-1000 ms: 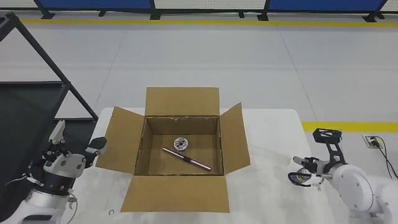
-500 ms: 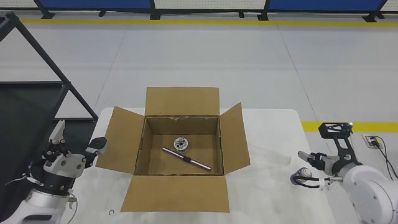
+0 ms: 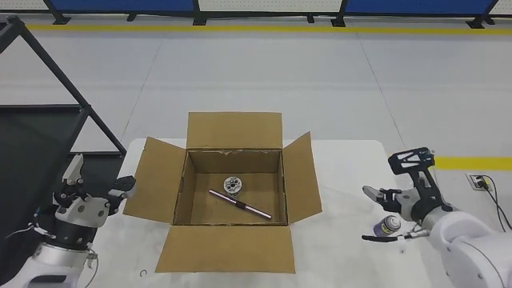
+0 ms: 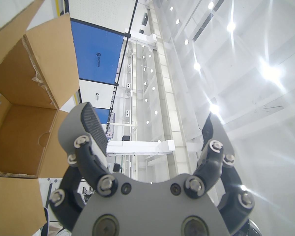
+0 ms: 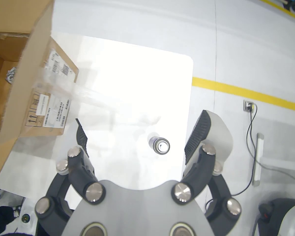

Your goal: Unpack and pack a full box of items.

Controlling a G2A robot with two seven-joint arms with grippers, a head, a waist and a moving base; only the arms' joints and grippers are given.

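Observation:
An open cardboard box [image 3: 180,196] stands in the middle of the white table [image 3: 352,168]. On its floor lie a small round part [image 3: 233,183] and a thin metal rod [image 3: 240,205]. A small can [image 3: 390,225] stands upright on the table to the right of the box. My right gripper [image 3: 374,216] hangs above it, open, and touches nothing. In the right wrist view the can [image 5: 159,145] shows top-down between the spread fingers [image 5: 199,133]. My left gripper [image 3: 102,178] is open and empty by the box's left flap [image 4: 27,99], pointing upward.
The box's right flap [image 5: 27,57] leans out over the table towards the can. A black frame [image 3: 48,120] stands left of the table. The table's right edge lies just beyond the can, with a yellow floor line [image 3: 448,162] past it.
The right gripper has risen away from the can, which now stands free on the table. The left arm has hardly moved.

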